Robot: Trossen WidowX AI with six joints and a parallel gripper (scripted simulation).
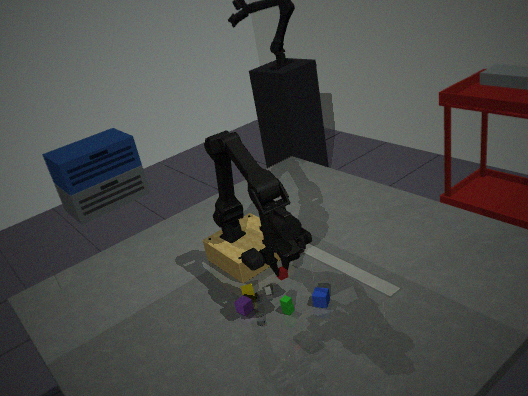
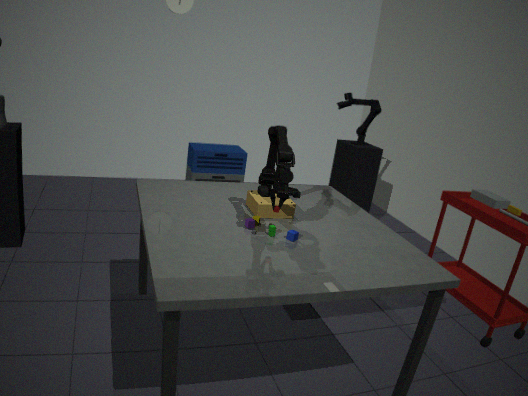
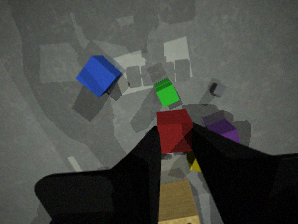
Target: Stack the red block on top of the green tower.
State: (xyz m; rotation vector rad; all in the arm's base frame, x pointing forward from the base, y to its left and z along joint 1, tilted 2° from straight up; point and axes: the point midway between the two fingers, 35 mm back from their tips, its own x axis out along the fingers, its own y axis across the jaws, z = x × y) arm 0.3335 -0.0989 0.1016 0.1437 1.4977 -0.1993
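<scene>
While its two black fingers pinch the red block (image 1: pixel 283 273) (image 2: pixel 276 209) (image 3: pixel 174 131) between them, the gripper (image 1: pixel 283 270) (image 2: pixel 276 206) (image 3: pixel 173 129) points down above the table (image 1: pixel 165 345) (image 2: pixel 200 270) (image 3: pixel 40 150), in front of the arm's wooden base (image 1: pixel 225 259) (image 2: pixel 255 204) (image 3: pixel 177 200). The red block is held up off the tabletop, apart from the green tower (image 1: pixel 287 305) (image 2: pixel 272 230) (image 3: pixel 167 93), which stands upright on the table to the near side of it. The tower's top carries no red block.

To the right of the tower, and apart from it, sits a blue cube (image 1: pixel 321 297) (image 2: pixel 292 235) (image 3: pixel 99 75). To its left lies a purple block (image 1: pixel 244 305) (image 2: pixel 249 223) (image 3: pixel 223 131), with a yellow block (image 1: pixel 248 290) (image 2: pixel 256 219) (image 3: pixel 195 164) just beside it on the far side; the yellow one's exact shape is hard to tell.

Farther out, a red cart (image 1: pixel 447 150) (image 2: pixel 436 230) stands at the right, and a blue toolbox (image 1: pixel 95 157) (image 2: pixel 217 158) rests on a grey one (image 1: pixel 107 192) (image 2: pixel 216 177) at the far left. Behind the arm, a second black arm (image 1: pixel 284 27) (image 2: pixel 369 120) stands on a dark pedestal (image 1: pixel 290 112) (image 2: pixel 355 172).
</scene>
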